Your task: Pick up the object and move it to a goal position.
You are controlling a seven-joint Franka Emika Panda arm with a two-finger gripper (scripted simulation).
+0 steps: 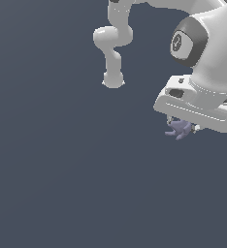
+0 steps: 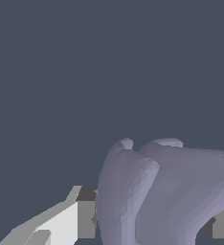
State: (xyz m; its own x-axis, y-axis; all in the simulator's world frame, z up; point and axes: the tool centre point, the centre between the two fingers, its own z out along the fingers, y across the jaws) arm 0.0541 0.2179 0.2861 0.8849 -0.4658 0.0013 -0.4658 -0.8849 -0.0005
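Most of the tool (image 1: 182, 127) is hidden beneath the white arm's (image 1: 202, 63) wrist in the exterior view, yet its fingers (image 2: 68, 222) are seen clamped around the lobed lavender-grey object (image 1: 179, 130), held against them.

The white arm (image 1: 202, 53) reaches down, its fingers (image 2: 80, 220) clamped on the lavender lump (image 1: 179, 129).

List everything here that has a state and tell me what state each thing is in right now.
Gripper: shut on the lump, one finger on either side of it in the wrist view.
Lump: held between the fingers, sticking out below the hand; whether it is off the floor cannot be told.
Arm: bent over, with the hand pointing down at the exterior view's right.
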